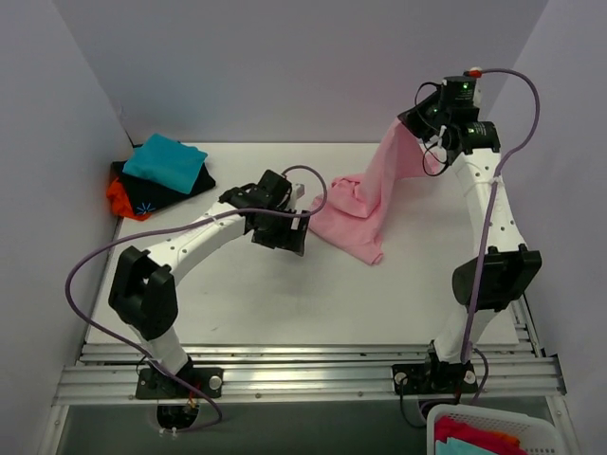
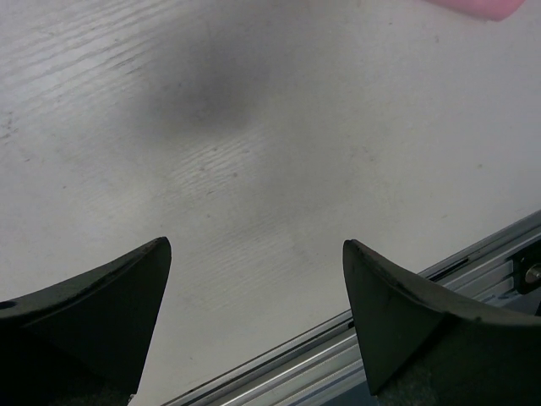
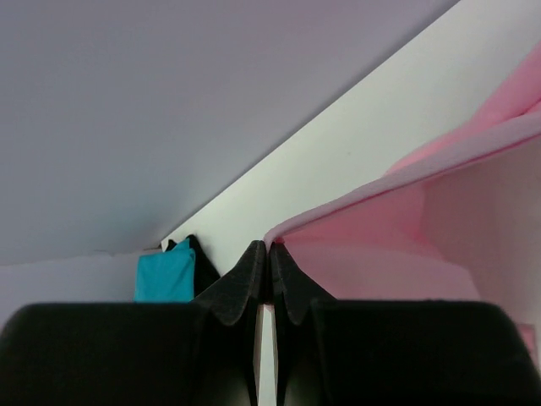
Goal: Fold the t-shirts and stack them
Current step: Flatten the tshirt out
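The right hand has its two fingers pressed fully together on a fold of the light-pink t-shirt, with no gap showing between the tips. Seen from above, this hand is raised high over the far right of the worktop, so the pink t-shirt hangs from it in a long slanted drape. The lower half lies bunched on the surface near the middle. Holding it up by one edge probably lets the cloth's own weight pull out the crumples, which would make a hem or sleeve easier to find before it is laid flat.

The left hand sits low, just beside the near-left edge of the pink heap, without touching it. Its own camera shows the fingers spread wide with only bare worktop between them, and a sliver of pink in the top right corner. It holds nothing. It looks placed to take the free lower end of the garment, since a second pinch there would let the two arms stretch the shirt taut.

At the far left corner, well apart from all this, lies the pile of other shirts. The teal tee is on top, the black tee with a blue starburst print is beneath it, and the orange-red tee pokes out at the left edge. The pile probably sits there so that spreading the pink one does not disturb it; the fold itself is not yet begun.
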Action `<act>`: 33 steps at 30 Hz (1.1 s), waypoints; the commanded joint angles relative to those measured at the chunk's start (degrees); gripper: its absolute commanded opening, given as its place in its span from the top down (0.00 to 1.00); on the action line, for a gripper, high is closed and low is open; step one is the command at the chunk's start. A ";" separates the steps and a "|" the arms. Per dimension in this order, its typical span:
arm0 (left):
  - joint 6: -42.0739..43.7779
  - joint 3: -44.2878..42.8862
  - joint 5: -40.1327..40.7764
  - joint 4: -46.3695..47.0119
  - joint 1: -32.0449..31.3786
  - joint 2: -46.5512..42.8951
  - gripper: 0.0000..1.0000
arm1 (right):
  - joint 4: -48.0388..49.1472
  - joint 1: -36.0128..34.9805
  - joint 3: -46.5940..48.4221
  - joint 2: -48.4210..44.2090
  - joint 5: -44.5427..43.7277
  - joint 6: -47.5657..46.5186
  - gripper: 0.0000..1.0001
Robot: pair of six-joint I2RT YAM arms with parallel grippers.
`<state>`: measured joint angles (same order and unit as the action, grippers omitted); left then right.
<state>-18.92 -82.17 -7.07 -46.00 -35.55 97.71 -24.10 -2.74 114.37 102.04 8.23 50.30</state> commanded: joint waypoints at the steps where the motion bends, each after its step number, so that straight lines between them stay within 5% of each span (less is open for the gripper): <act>1: 1.42 -4.92 -1.45 1.79 -4.25 2.39 0.09 | 3.95 -2.70 1.03 1.58 2.49 2.17 1.00; 12: 5.30 -25.55 -5.33 1.62 -15.42 18.62 0.07 | 1.42 -5.52 9.21 7.65 0.03 -2.66 1.00; 26: -0.77 -38.67 2.76 0.21 -17.18 38.86 0.07 | -0.78 -0.34 2.97 4.75 0.21 -6.53 1.00; 33: -3.67 -42.55 3.64 0.03 -17.18 39.66 0.07 | -0.69 0.98 -1.16 3.52 -0.05 -7.50 1.00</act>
<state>-20.62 -122.08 -4.91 -45.82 -52.49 137.19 -24.91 -2.20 114.67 109.34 8.38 44.45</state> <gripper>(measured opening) 0.928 0.008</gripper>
